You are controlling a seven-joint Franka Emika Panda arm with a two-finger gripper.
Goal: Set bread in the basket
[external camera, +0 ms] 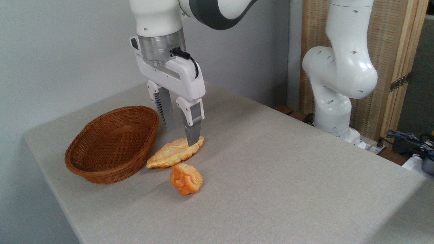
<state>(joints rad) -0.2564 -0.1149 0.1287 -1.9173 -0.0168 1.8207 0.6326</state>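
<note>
The bread [185, 178], a small knotted deep-orange bun, lies on the grey table below the gripper and right of the basket. The basket [101, 162], oval brown wicker, sits at the left with nothing inside it. My gripper [181, 137] hangs pointing down above the bun, open, with nothing between its fingers. Its fingertips [192, 140] are seen against the far end of a flat pale pastry, not the bun. The bun is roughly below the fingertips.
A flat, leaf-shaped golden pastry [171, 154] lies between bun and basket, touching the basket's rim. The arm's white base [334, 115] stands at the table's back right. Cables [407, 139] lie at the far right. The table's back edge runs close behind the basket.
</note>
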